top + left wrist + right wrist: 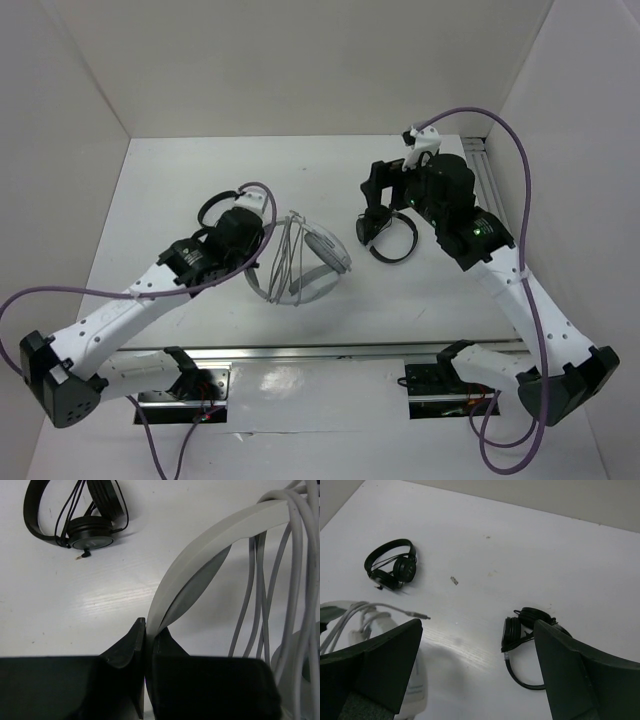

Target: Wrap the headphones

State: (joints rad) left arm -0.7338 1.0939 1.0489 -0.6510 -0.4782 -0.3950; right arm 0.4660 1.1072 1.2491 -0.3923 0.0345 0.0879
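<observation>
The light grey headphones point(318, 256) hang above the table's middle, with their thin grey cable point(283, 258) looped several times around the headband. My left gripper point(262, 244) is shut on the wide headband point(200, 550); both fingers point(131, 645) pinch its edge in the left wrist view, with the cable loops point(270, 595) to the right. My right gripper point(385, 205) is open and empty above the table. In the right wrist view point(477, 650) the grey headphones point(375, 627) and the cable plug point(419, 614) sit at the lower left.
A small black pair of headphones point(392, 236) lies under the right gripper, also in the right wrist view point(525, 630). Another black pair point(222, 204) lies behind the left gripper, seen in the left wrist view point(90, 527). White walls enclose the table.
</observation>
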